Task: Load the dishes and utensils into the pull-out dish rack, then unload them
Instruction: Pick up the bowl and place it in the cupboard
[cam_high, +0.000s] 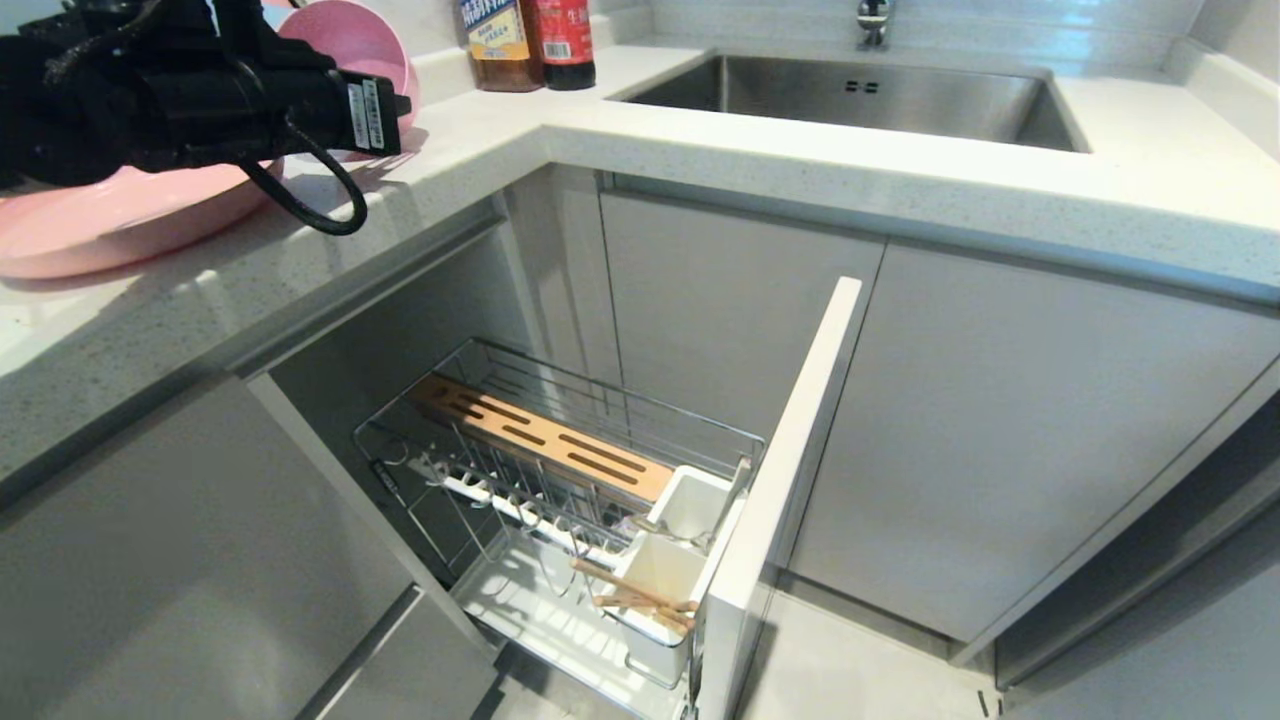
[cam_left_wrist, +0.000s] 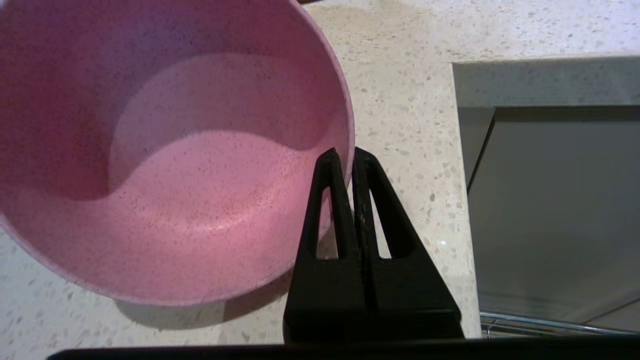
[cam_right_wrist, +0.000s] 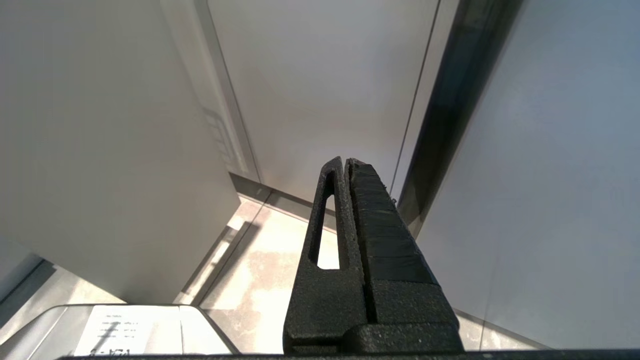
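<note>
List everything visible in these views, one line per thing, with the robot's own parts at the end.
Matte pink round bowl: one, pink, on the countertop, its rim pinched by the left gripper.
Wide shallow pink plate: one, pink, on the countertop beside the bowl.
Light wooden chopsticks: a pair, tan, in a white utensil cup of the rack.
Pull-out chrome wire dish rack: one, chrome with a slotted wooden strip, drawn out below the counter.
Speckled white countertop: one.
Steel sink: one, silver, set in the counter.
Sauce bottles: two, brown and red-labelled, by the sink.
Left gripper: black, shut on the bowl's rim.
Right gripper: black, shut, empty, down by the cabinet fronts.
</note>
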